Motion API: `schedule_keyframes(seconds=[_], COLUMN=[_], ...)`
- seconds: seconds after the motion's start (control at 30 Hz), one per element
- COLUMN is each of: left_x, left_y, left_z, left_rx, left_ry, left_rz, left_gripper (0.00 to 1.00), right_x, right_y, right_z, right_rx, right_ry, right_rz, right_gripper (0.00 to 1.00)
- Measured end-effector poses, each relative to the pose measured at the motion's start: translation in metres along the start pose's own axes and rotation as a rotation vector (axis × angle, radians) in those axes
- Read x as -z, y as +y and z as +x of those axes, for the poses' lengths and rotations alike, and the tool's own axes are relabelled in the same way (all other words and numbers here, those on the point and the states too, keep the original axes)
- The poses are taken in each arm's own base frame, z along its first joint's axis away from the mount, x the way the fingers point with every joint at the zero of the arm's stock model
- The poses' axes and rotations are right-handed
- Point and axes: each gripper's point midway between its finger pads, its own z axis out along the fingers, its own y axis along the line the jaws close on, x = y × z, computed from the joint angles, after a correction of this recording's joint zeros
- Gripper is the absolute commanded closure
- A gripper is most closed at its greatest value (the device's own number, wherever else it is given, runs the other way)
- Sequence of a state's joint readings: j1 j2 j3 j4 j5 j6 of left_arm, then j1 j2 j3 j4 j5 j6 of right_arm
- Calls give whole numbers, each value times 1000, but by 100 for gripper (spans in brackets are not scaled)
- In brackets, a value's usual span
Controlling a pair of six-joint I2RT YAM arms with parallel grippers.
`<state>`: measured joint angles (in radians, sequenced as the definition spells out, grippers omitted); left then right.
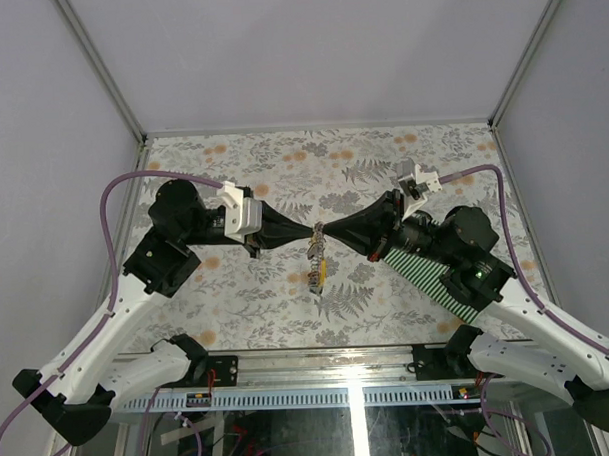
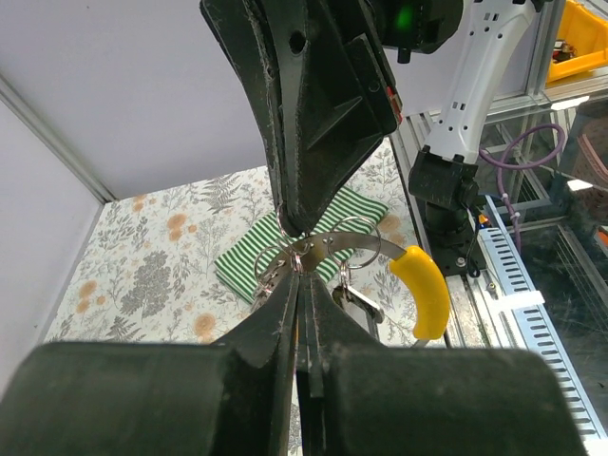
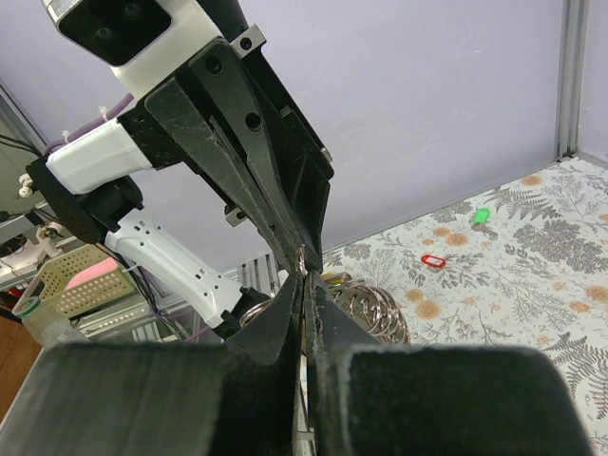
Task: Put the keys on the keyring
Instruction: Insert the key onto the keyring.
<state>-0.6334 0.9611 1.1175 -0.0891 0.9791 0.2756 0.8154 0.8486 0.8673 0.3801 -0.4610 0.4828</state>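
Top external: over the middle of the bench (image 1: 382, 155) your left gripper (image 1: 307, 233) and right gripper (image 1: 330, 229) meet tip to tip. Both are clenched on the keyring (image 1: 316, 256), likely to steady it. The striped mat (image 1: 426, 276) sits under the right arm. The yellow key (image 2: 426, 290) dangles by the rings. The red key (image 3: 433, 259) and green key (image 3: 483, 216) lie loose near a bench edge.
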Motion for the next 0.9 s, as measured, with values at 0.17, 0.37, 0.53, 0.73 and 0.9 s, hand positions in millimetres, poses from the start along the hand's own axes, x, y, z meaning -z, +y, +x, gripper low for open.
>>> schedule_keyframes(seconds=[0.17, 0.37, 0.53, 0.73, 0.9], left_x=[-1, -3, -4, -4, -3], left_y=[-1, -4, -5, -7, -8], left_z=[3, 4, 4, -3, -14], left_rx=[8, 18, 23, 36, 25], left_ry=[10, 16, 16, -5, -35], left_rz=[-2, 1, 1, -5, -11], left_gripper=[100, 100, 100, 99, 99], right_x=[0, 0, 3, 6, 9], right_y=[-2, -3, -3, 0, -1], right_z=[2, 4, 5, 3, -2], right_rx=[-3, 4, 19, 38, 39], right_ry=[-5, -24, -69, -136, -188], right_rz=[6, -2, -19, -49, -48], right_gripper=[100, 100, 100, 100, 100])
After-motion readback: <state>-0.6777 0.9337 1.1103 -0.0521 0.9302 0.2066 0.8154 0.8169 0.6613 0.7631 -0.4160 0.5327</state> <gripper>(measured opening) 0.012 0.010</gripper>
